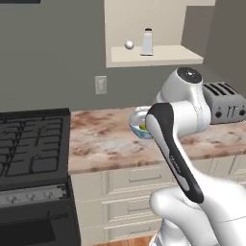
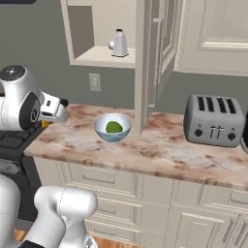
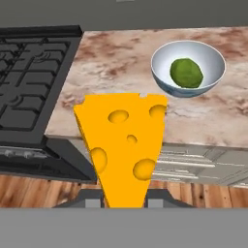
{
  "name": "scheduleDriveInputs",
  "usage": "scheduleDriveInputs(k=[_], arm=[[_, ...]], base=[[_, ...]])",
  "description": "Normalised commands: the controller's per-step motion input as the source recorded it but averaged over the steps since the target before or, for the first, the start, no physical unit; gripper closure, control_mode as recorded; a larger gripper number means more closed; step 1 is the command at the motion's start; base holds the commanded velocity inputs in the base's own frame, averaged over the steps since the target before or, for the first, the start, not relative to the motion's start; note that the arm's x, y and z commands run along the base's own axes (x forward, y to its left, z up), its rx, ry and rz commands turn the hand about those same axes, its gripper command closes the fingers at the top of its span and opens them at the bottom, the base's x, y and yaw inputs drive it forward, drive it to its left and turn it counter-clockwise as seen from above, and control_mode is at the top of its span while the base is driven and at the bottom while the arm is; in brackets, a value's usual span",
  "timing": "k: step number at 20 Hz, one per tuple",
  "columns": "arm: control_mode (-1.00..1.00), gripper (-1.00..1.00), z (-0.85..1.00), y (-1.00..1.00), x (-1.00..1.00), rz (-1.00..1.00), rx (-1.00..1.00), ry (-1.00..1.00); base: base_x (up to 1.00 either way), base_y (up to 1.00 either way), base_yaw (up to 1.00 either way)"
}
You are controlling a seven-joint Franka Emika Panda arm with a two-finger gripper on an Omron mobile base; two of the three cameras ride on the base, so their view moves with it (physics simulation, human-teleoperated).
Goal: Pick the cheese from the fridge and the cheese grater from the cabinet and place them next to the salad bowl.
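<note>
Nearest the hand camera, the cheese point(image 3: 123, 150) is seen clamped between the jaws of the gripper point(image 3: 125, 199), its narrow end down between the tips and its wide holed end rising up the view. It is held in the air above the front edge of the counter point(image 3: 121, 53), between the stove point(image 3: 34, 82) on the left and the salad bowl point(image 3: 189, 69) on the right. The bowl stands on the marbled counter, well apart from the cheese, with a green leafy lump point(image 3: 186, 72) inside it.

Seen from the right base view, the gripper point(image 2: 60, 112) hangs over the counter's left end, near the stove, a sliver of orange showing beneath it. Further right the bowl point(image 2: 112, 127) is noted, then a grey toaster point(image 2: 213, 120) near the right end. Above, on the shelf of the open cabinet point(image 2: 80, 34), the cheese grater point(image 2: 119, 43) stands upright just beside a small white ball point(image 2: 111, 45). A wall outlet point(image 2: 95, 82) is seen below the cabinet.
</note>
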Motion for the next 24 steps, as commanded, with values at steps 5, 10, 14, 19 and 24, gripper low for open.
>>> scheduleDriveInputs(k=[5,10,14,19,24], arm=[[1.0,1.0,0.0,0.0,0.0,0.0,0.0,0.0],[1.0,1.0,0.0,0.0,0.0,0.0,0.0,0.0],[1.0,1.0,0.0,0.0,0.0,0.0,0.0,0.0],[1.0,1.0,0.0,0.0,0.0,0.0,0.0,0.0],[1.0,1.0,0.0,0.0,0.0,0.0,0.0,0.0]], base=[[0.56,0.01,0.0],[0.49,0.03,-0.06],[0.43,0.07,-0.03],[0.29,0.04,-0.03],[0.02,0.0,-0.01]])
